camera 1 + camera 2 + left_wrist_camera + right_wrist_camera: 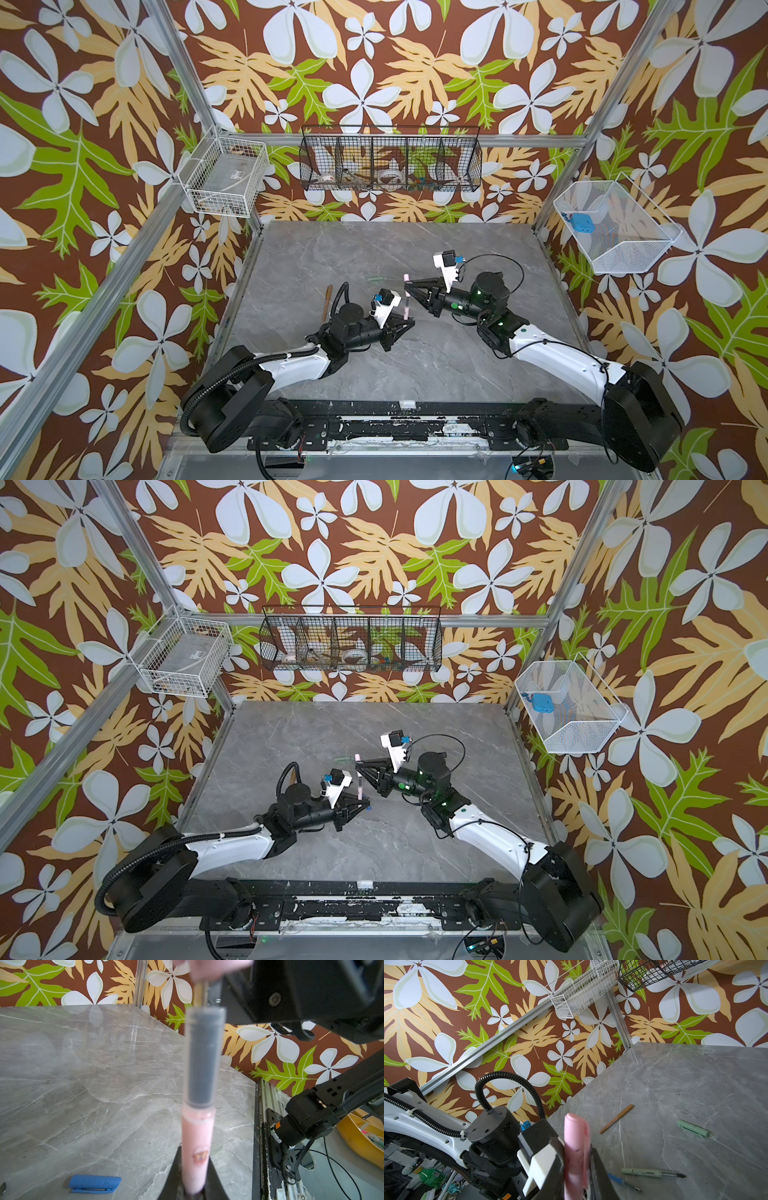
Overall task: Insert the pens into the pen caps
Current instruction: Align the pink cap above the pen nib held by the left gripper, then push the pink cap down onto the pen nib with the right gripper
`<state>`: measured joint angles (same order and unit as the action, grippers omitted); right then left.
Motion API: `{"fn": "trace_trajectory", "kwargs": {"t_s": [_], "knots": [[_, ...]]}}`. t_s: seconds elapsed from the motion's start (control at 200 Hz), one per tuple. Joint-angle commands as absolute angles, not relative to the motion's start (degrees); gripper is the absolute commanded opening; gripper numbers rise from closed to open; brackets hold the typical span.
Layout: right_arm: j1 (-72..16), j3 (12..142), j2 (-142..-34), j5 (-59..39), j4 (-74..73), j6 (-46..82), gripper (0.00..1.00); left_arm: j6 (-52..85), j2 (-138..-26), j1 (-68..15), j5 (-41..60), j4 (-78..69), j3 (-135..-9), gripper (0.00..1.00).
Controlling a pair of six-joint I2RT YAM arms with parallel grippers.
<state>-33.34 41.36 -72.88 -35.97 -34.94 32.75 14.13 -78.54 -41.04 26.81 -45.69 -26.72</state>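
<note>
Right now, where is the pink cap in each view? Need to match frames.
In a top view: pink cap mid-table, just right of centre, at the right tool's tip.
In a top view: same spot, just left of centre.
Left wrist: blurred pink just beyond the pink pen's nib.
Right wrist: close up, clamped in the tool.
Shared landmark: grey marble table, in all four.

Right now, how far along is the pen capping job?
Done: the brown stick pen on the grey marble table looks already capped. In hand: the left end effector grips the pale pink pen, tip at the mouth of the pink plastic cap held by the right end effector, not seated. Left: the grey-green pen, light green cap, blue pen and blue cap lie separate.
</note>
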Motion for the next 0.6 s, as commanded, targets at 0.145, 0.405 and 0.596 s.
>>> {"fn": "trace_trajectory", "kwargs": {"t_s": [0.145, 0.405, 0.596], "knots": [[-33.6, 40.0, -72.6, -35.4, -36.3, 32.2, 0.2, 14.8, -78.0, -41.1, 25.9, -48.3, -26.9, 0.0], [-34.7, 40.7, -73.0, -34.5, -33.8, 29.9, 0.2, 14.6, -77.1, -41.1, 25.6, -47.9, -27.2, 0.0], [-34.7, 40.0, -72.0, -32.9, -32.5, 28.6, 0.2, 14.8, -76.7, -41.1, 25.2, -48.3, -27.3, 0.0]]}}
